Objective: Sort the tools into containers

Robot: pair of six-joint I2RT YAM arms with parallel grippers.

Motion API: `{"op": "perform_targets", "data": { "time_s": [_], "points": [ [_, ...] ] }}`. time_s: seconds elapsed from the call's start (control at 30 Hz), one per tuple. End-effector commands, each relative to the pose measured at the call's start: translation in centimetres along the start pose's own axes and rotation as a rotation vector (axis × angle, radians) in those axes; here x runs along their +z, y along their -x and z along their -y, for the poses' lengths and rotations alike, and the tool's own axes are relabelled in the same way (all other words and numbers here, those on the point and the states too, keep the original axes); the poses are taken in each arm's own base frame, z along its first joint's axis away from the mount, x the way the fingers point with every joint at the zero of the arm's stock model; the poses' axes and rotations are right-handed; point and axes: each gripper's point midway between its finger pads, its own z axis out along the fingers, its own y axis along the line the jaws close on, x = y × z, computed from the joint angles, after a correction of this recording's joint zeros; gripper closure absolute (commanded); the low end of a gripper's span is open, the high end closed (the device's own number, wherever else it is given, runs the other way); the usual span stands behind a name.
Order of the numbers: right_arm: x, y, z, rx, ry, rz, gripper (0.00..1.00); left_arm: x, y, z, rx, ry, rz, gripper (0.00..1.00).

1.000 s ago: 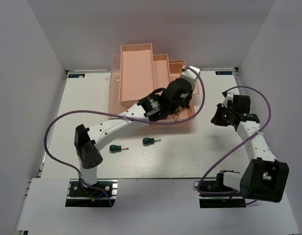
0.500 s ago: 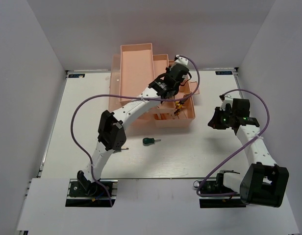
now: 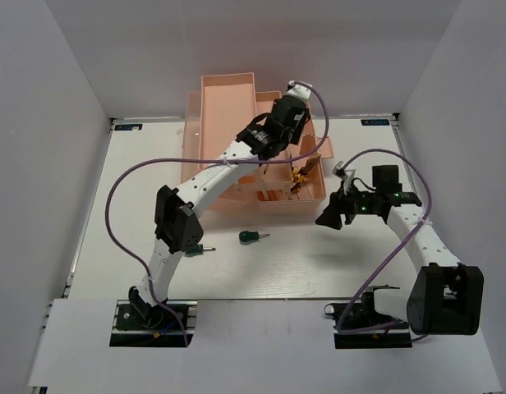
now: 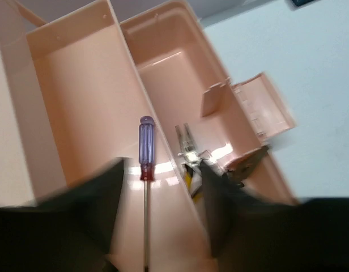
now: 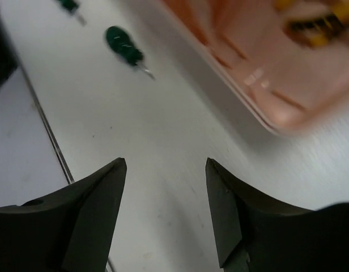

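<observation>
The salmon-pink toolbox [image 3: 228, 82] stands open at the back of the table, its trays [image 4: 78, 96] stepped out. My left gripper [image 3: 282, 119] hangs over them, open [image 4: 163, 170]. A blue-handled screwdriver [image 4: 146, 147] lies on a tray floor between its fingers, untouched. Yellow-handled pliers [image 3: 301, 176] lie in the compartment to the right [image 4: 188, 153]. My right gripper [image 3: 328, 215] is open above bare table [image 5: 166, 164], just off the toolbox's front right corner [image 5: 248, 62]. One green-handled screwdriver [image 3: 251, 237] lies on the table [image 5: 124, 50]. Another [image 3: 202, 248] shows beside the left arm's elbow [image 5: 69, 5].
White walls close in the table on the left, back and right. The left arm [image 3: 175, 222] arches over the table's left half and the toolbox. Purple cables loop beside both arms. A metal rail [image 5: 50, 136] runs along the table edge.
The left arm has swung farther back over the trays. The right gripper has opened and moved left and nearer, toward the toolbox's front corner.
</observation>
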Motion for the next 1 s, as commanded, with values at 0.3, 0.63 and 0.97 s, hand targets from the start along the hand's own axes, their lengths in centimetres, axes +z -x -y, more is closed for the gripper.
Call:
{"op": "perform_targets", "data": {
  "time_s": [0.3,0.63,0.97],
  "points": [
    [10.3,0.3,-6.0,-0.978,0.381,-0.041,0.31,-24.2,-5.2,-12.3,-0.302,0.072,-0.003,0.55],
    [17.9,0.7,-6.6,-1.096,0.25,-0.138,0.27,-30.2,-22.9,-16.1,-0.548,0.245,-0.273,0.31],
    [21.5,-1.3,-8.6,-1.087,0.254,-0.205,0.28,-29.5,-29.0,-16.0,-0.545,0.299,-0.368,0.24]
  ]
}}
